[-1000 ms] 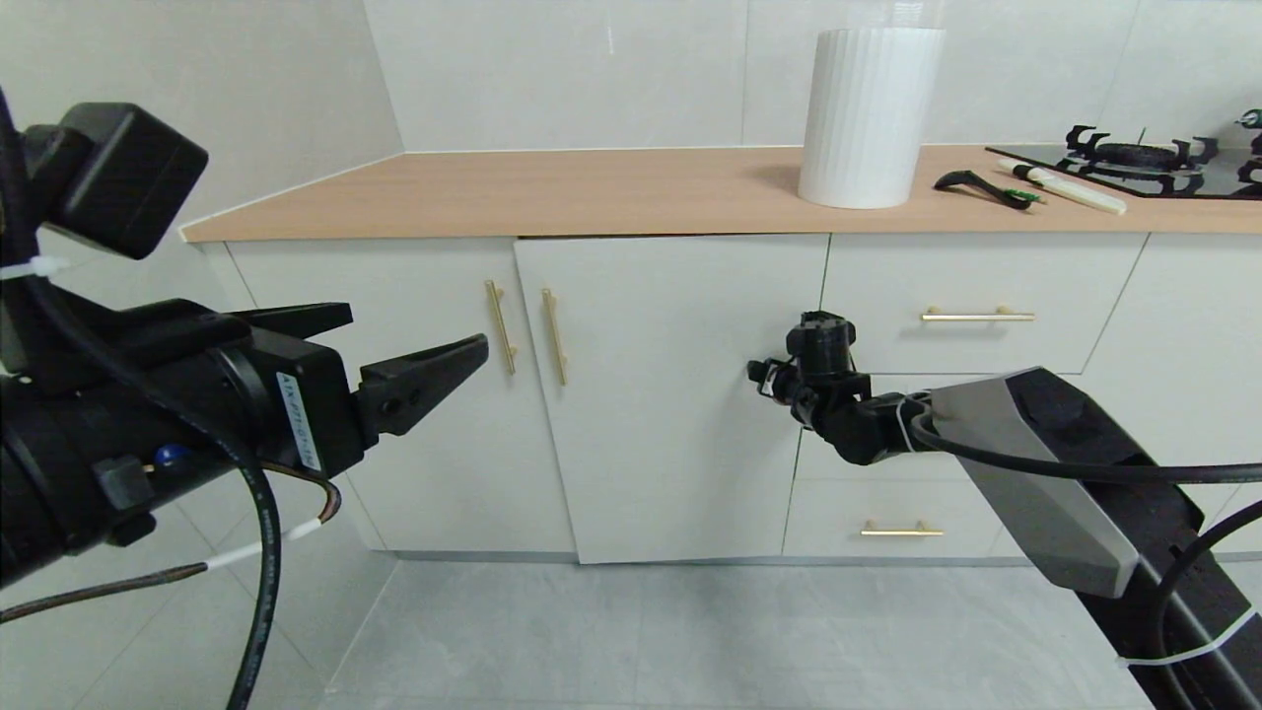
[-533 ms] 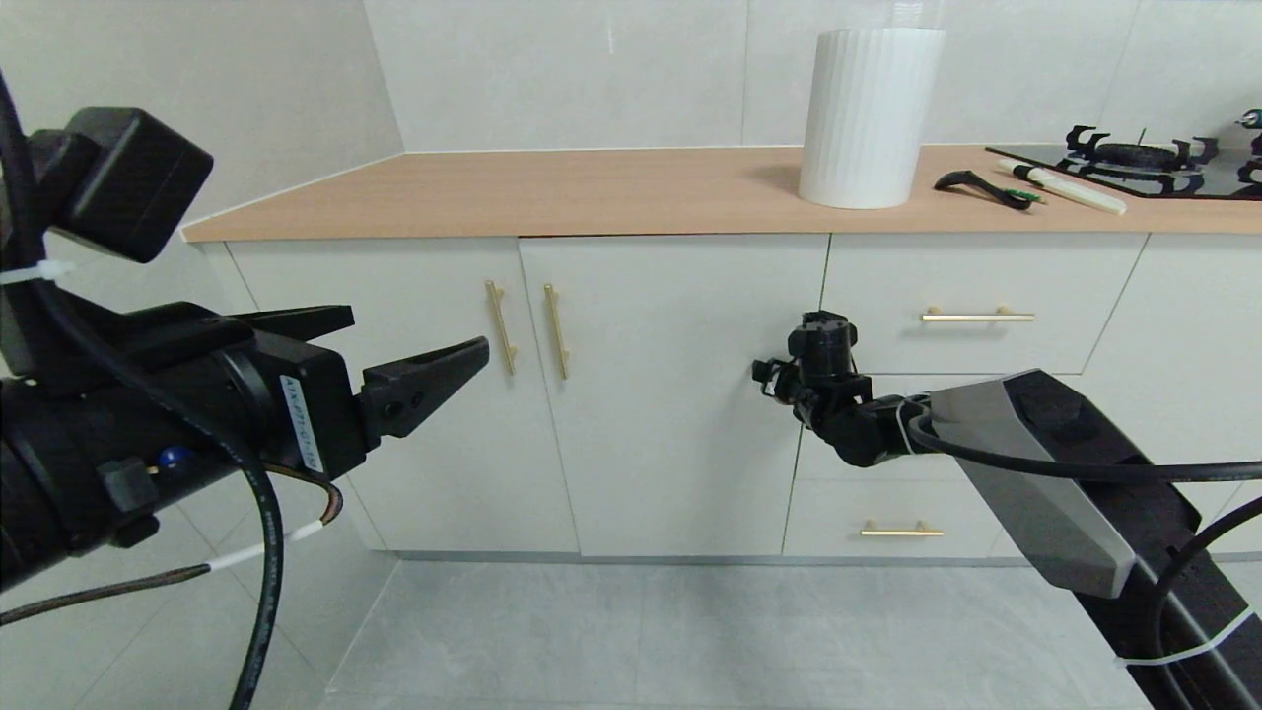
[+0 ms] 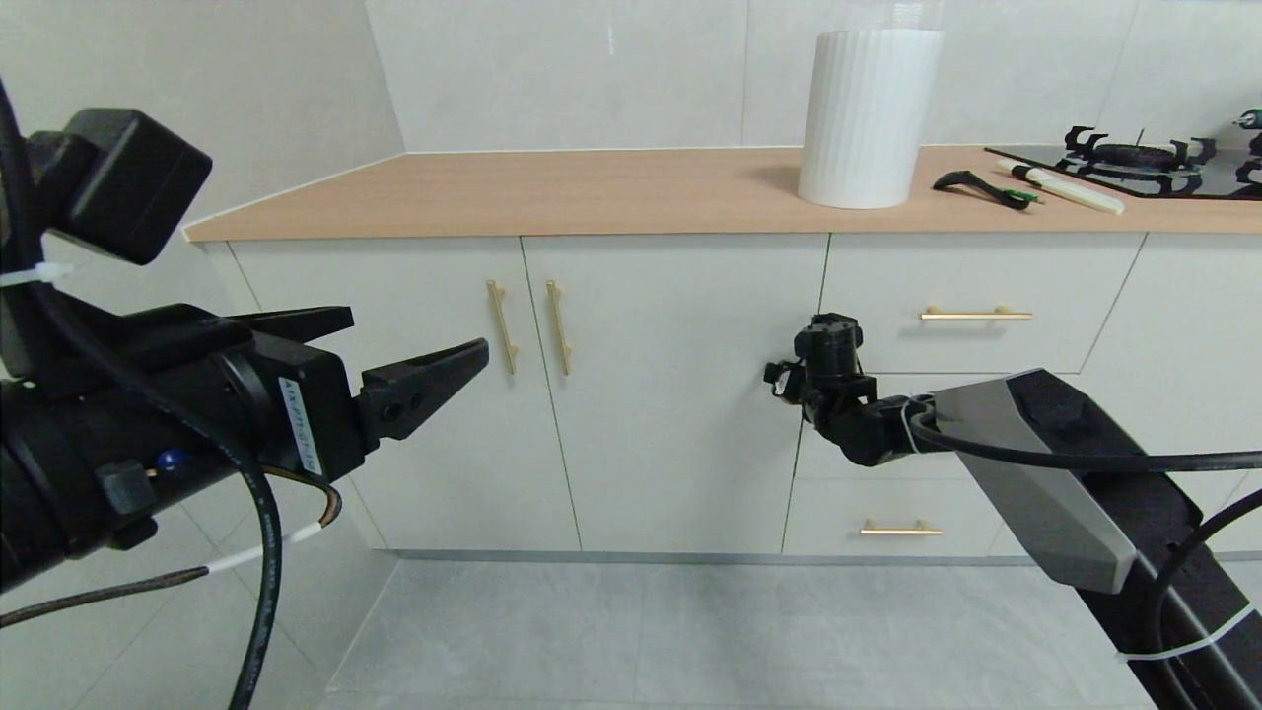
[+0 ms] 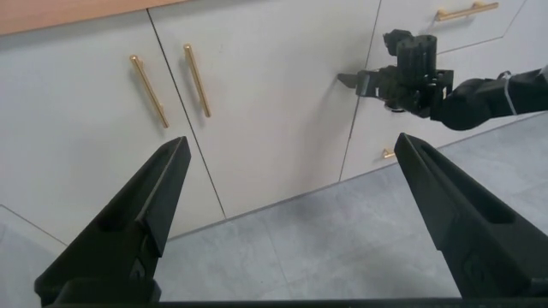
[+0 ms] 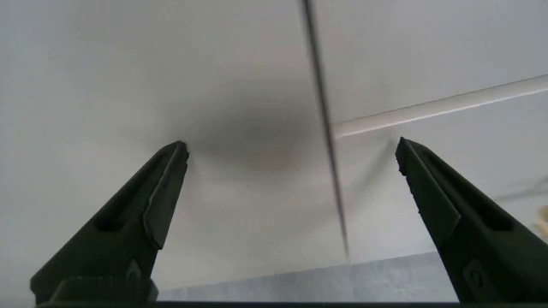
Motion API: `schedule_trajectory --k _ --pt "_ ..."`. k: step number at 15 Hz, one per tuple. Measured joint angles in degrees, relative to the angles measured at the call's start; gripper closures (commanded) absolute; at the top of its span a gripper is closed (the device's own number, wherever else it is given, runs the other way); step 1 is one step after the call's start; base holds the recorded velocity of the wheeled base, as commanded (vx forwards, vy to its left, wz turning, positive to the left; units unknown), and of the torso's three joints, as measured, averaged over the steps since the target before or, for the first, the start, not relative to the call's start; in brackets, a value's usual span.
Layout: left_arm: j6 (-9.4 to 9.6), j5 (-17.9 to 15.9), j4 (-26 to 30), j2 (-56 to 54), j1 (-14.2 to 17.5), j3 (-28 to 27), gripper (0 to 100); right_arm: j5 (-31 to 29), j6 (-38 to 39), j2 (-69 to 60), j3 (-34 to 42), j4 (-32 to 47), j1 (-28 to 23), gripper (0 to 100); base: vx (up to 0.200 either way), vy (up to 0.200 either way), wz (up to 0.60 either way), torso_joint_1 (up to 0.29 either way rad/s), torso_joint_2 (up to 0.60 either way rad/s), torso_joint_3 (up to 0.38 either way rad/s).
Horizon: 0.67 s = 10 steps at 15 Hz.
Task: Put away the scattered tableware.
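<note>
On the wooden counter (image 3: pixel 552 192), at the far right, lie a black utensil (image 3: pixel 981 187) and a white-handled knife (image 3: pixel 1065 187), next to a tall white ribbed container (image 3: pixel 868 118). My right gripper (image 3: pixel 789 375) is open below the counter. It sits close against the right edge of the middle cabinet door (image 3: pixel 680 394), with the seam (image 5: pixel 325 128) between its fingers. In the left wrist view the right gripper (image 4: pixel 368 81) shows against the same door. My left gripper (image 3: pixel 414 350) hangs open and empty at the left, well short of the cabinets.
Two gold bar handles (image 3: pixel 558 325) run upright where the two doors meet. Drawers with gold handles (image 3: pixel 976 316) are stacked to the right. A gas hob (image 3: pixel 1144 163) occupies the counter's far right end. Grey tiled floor (image 3: pixel 690 631) lies below.
The middle cabinet door, slightly ajar a second ago, now sits flush with the cabinet front. My right gripper has shifted a little right and forward with it. The left arm has barely moved.
</note>
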Motion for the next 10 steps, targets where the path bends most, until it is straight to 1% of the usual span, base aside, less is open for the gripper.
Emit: schedule_trajectory --k 3,5,7,9,10 --pt "-0.20 0.0 -0.1 -0.7 -0.2 0.2 0 -1.4 0.1 -6.6 0.8 -0.4 1.9 0 0.000 0.000 0.00 0.000 0.00 0.000" --pt "-0.35 0.0 -0.1 -2.1 -0.2 1.3 0 -1.0 0.1 -14.9 5.6 1.6 3.7 0 0.000 0.000 0.00 0.000 0.00 0.000" --pt "-0.39 0.1 -0.1 -4.4 0.3 4.8 0 -0.8 -0.6 -26.1 14.2 3.5 5.5 0 0.000 0.000 0.00 0.000 0.00 0.000" --pt "-0.11 0.1 0.0 -8.5 2.1 10.8 0 -1.9 -3.0 -38.5 26.7 5.8 6.8 0 0.000 0.000 0.00 0.000 0.00 0.000" --pt "0.29 0.1 0.0 -11.3 3.0 14.0 0 -3.3 -4.4 -45.4 34.5 6.7 7.2 0 0.000 0.000 0.00 0.000 0.00 0.000"
